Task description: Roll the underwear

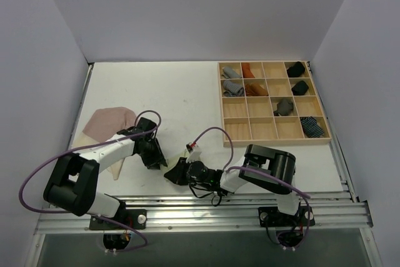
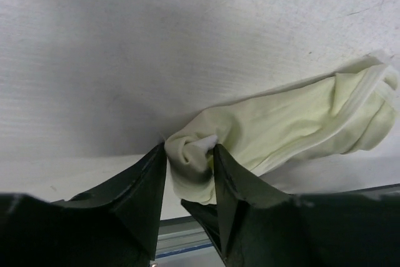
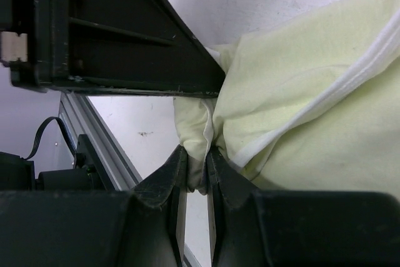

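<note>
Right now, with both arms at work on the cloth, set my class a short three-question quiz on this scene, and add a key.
1. True or false: the pale yellow-green briefs lie inside the wooden compartment tray.
2. Choose one. The right end effector is closed on: A nothing; B a fold of the pale yellow-green briefs; C the tray's rim.
3. Fill the gap. Seen from the top camera, the dusty pink briefs lie on the ___ side of the table.

Key: 1 false; 2 B; 3 left.
</note>
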You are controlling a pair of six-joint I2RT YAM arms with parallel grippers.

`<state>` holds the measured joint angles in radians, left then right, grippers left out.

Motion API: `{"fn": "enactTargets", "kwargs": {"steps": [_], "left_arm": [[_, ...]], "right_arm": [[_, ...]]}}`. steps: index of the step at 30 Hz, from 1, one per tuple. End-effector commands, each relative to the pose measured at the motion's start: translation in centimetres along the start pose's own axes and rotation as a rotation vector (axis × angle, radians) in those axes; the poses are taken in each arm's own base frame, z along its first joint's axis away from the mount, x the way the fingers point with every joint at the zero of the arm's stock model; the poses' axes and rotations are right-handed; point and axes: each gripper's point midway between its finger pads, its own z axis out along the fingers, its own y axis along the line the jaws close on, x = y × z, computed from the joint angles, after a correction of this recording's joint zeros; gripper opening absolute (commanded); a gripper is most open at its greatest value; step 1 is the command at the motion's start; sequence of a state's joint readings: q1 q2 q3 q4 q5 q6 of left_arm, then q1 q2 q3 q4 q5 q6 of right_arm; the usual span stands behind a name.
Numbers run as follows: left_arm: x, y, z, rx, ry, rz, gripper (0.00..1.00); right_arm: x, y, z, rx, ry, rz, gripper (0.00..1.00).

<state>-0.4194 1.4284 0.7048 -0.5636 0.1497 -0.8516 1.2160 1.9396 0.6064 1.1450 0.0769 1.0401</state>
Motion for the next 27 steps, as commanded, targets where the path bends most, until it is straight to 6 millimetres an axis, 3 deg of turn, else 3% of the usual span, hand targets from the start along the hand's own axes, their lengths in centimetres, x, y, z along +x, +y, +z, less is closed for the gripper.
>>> {"fn": "enactTargets", "kwargs": {"steps": [1,4,7,11,12,13,15,16,18,21,27], "left_arm": [[-1.3,-1.6,0.7,0.048,-0.032,0.053,0.37],[-0.8,-1.9,1.0,0.059,-0.006,0.073,0.13],[-0.2,-1.3,0.8,0.033,0.002,0.087,0.03],[0.8,0.9,0.4,-0.066,0.021,0.089,0.02],[1.0,1.2,0.3,-0.089,0.023,0.096,0.02],[1.0,2.1,0.0,-0.139,0.022,0.095,0.02],[1.1,2.8,-0.3,-0.181,0.025,0.092,0.02],[1.1,2.9,-0.5,-0.198,0.028,0.089,0.02],[1.1,3.0,-0.5,-0.228,0.043,0.084,0.02],[1.1,2.6,-0.6,-0.265,0.069,0.093,0.02],[1.2,2.3,-0.8,-0.306,0.083,0.100,0.02]], "right_arm": [[7.1,-12.5,-4.2,0.388,0.270,-0.112,0.00],[7.1,-12.7,-4.3,0.394,0.275,-0.111,0.01],[6.8,-12.6,-4.4,0.421,0.282,-0.134,0.10],[4.9,-11.7,-4.6,0.503,0.288,-0.253,0.26],[4.0,-10.5,-4.6,0.504,0.272,-0.286,0.27],[3.1,-10.9,-5.4,0.570,0.261,-0.337,0.29],[2.0,-7.7,-4.8,0.524,0.232,-0.421,0.32],[1.4,-7.4,-5.1,0.551,0.216,-0.468,0.34],[1.0,-4.6,-4.7,0.511,0.195,-0.547,0.36],[0.4,-2.9,-4.5,0.516,0.167,-0.636,0.37],[-1.5,-1.3,-4.9,0.580,0.120,-0.771,0.38]]}}
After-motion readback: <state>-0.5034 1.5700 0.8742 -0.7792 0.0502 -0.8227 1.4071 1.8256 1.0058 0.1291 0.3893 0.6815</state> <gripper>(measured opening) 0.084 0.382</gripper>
